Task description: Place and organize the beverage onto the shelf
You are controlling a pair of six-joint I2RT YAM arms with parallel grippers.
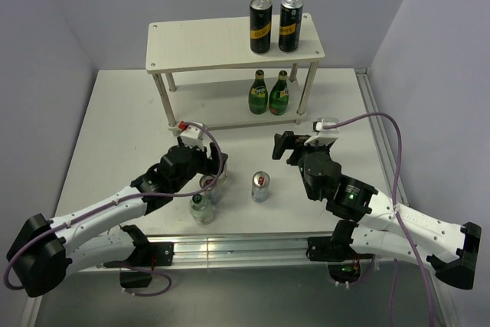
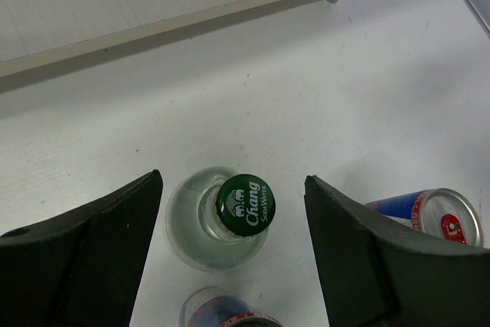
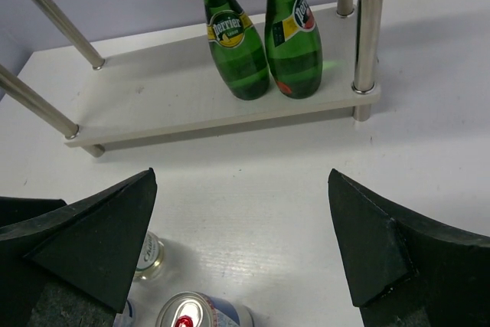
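The cream shelf point(image 1: 199, 40) stands at the back, with two green bottles point(image 1: 269, 94) on the right of its lower board point(image 3: 153, 101). My left gripper point(image 1: 218, 165) is open, its fingers either side of an upright clear bottle with a green Chang cap point(image 2: 245, 204), not touching it. One slim can point(image 2: 222, 313) stands just in front of that bottle and another point(image 1: 261, 187) to its right. A second clear bottle point(image 1: 201, 208) stands nearer the front edge. My right gripper point(image 1: 279, 145) is open and empty, above the table in front of the green bottles point(image 3: 264, 36).
Two taller black cans with yellow labels point(image 1: 276, 24) stand on the right of the shelf's top board. The shelf's posts point(image 3: 367, 28) rise beside the green bottles. A metal rail point(image 1: 245, 246) runs along the table's near edge.
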